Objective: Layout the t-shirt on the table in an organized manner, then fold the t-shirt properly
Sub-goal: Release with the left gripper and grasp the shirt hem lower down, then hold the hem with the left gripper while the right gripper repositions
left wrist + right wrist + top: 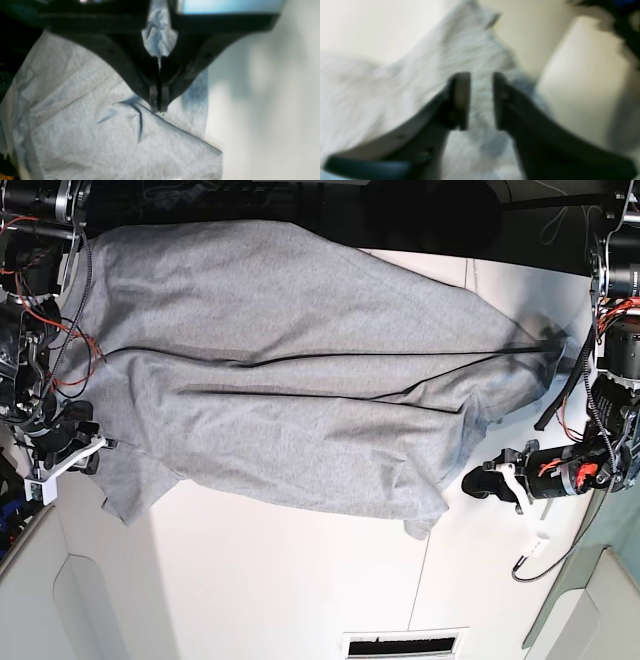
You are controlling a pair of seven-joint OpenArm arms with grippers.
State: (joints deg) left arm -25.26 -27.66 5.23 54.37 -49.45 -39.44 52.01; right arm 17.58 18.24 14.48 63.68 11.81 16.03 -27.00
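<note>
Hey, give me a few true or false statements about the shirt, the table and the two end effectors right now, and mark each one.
1. The t-shirt is spread out wide across the table. True.
2. The left end effector is wide open above bare table. False: its jaws are shut, pinching a bit of the shirt's fabric.
3. The right end effector has a gap between its jaws. True, with grey fabric showing behind the gap.
4. The t-shirt is folded into a neat small square. False: it lies unfolded, with long creases running across it.
5. The shirt is bright red. False: it is light grey.
</note>
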